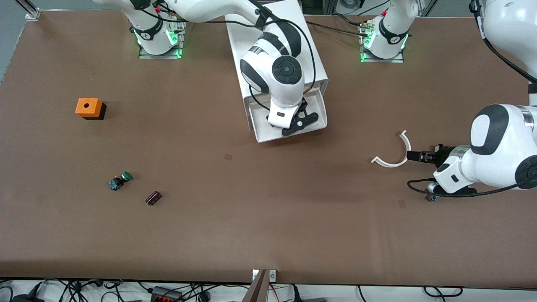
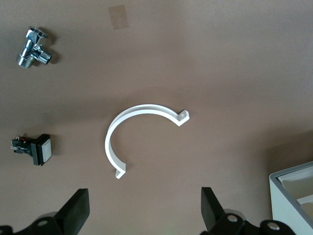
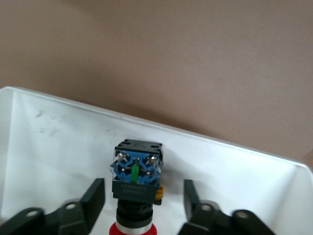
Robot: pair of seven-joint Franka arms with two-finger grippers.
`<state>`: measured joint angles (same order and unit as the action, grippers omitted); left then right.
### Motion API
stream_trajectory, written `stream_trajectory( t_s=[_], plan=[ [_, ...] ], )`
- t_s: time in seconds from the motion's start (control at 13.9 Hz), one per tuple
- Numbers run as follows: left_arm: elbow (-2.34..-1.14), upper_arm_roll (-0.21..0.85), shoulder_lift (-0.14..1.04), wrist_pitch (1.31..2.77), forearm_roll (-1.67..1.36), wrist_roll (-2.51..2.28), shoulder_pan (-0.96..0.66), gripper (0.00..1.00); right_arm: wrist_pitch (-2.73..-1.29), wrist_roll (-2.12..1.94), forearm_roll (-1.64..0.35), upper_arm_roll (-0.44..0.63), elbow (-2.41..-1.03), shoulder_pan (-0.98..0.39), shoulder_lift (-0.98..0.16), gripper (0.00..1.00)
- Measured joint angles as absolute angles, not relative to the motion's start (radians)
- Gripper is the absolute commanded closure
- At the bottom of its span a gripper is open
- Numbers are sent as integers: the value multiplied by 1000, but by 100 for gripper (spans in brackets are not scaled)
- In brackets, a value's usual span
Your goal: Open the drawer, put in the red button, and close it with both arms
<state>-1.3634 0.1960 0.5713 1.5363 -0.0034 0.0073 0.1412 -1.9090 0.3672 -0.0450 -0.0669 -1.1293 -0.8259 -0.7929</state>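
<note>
Right gripper (image 3: 142, 203) hangs over the pulled-out drawer (image 3: 58, 147), fingers spread, the red button (image 3: 137, 183) lying loose between them on the drawer floor. Button looks light, hard, slick-capped; best grabbed by its squarish body. Left gripper (image 2: 144, 210) waits, spread wide, over a white clip (image 2: 139, 134).

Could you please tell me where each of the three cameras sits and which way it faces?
Front view: high across the table, facing both arms' bases; shows the right gripper over the open drawer.
Left wrist view: looks down at a white curved clip; the left gripper shows, fingers open.
Right wrist view: looks into the drawer at the red button, fingers apart.
Front and left wrist views share the clip.
</note>
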Motion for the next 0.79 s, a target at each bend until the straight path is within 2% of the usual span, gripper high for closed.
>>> stream_trajectory(
  t_s=[0.22,0.51,0.79],
  plan=[
    [-1363,200,571,1536,-3,7,137,0,-1910,464,-45,-50,-1076,-811,-788,0],
    [-1364,206,572,1535,-3,2,120,0,-1891,513,-38,-1,-1006,-714,-734,0],
    [-1364,227,572,1540,-18,-107,66,0,-1765,432,-18,90,-1005,-570,-665,0]
  ],
)
